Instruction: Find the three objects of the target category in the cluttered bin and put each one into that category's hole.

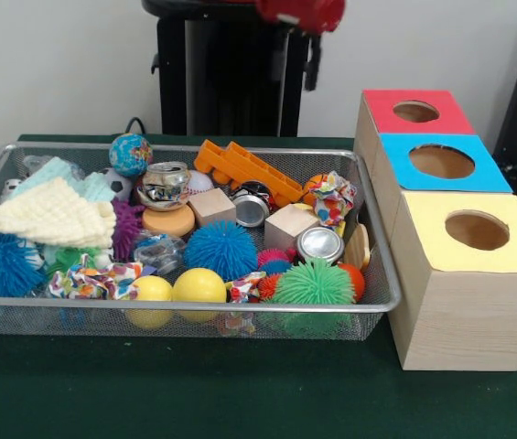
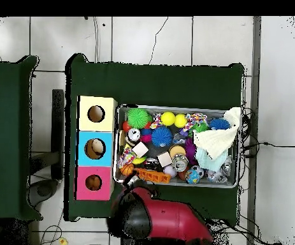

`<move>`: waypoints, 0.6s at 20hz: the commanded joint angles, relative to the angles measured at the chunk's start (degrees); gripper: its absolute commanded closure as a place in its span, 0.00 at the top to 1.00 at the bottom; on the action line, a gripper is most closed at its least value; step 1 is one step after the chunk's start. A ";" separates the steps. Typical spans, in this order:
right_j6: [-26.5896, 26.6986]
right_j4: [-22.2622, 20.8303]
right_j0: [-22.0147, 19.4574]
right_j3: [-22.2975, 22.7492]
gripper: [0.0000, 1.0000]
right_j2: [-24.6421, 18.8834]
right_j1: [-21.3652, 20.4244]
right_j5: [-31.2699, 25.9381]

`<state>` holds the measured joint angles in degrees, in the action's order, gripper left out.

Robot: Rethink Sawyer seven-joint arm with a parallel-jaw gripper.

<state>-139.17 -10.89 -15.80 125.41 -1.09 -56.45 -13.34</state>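
Green spiky rubber ball [image 1: 312, 283] sat nearest, inside silver wire-mesh bin [image 1: 185, 305]. No animal toy could be picked out among the clutter. Red-panelled box's round hole [image 1: 415, 112] lay beside the bin's far end. Red arm's gripper [image 1: 311, 64]: fingers open.

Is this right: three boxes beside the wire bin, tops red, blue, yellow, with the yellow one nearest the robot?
Not quite. The red-topped box is nearest the robot; the yellow-topped box is farthest from it, with the blue-topped box between. The overhead view confirms it: red sits at the robot-base end of the row. The rest holds: three boxes stand beside the wire bin.
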 commanded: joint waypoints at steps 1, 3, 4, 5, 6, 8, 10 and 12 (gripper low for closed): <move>16.92 -17.90 -7.71 -11.87 1.00 -6.08 12.95 5.76; 18.28 -23.79 -10.45 -14.59 1.00 -7.34 14.56 6.33; 18.32 -26.07 -11.53 -15.46 1.00 -8.11 15.13 6.47; 18.51 -28.59 -12.31 -16.97 1.00 -8.12 16.33 6.98; 18.02 -30.51 -13.14 -17.66 1.00 -8.74 16.99 7.07; 17.57 -34.07 -15.66 -19.33 1.00 -10.71 19.07 6.97; 16.17 -36.82 -16.87 -20.37 1.00 -11.86 20.33 6.78; 14.41 -38.82 -17.51 -21.14 1.00 -12.58 20.95 6.05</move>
<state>-138.26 -40.47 -30.54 114.46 -5.67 -41.76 -8.59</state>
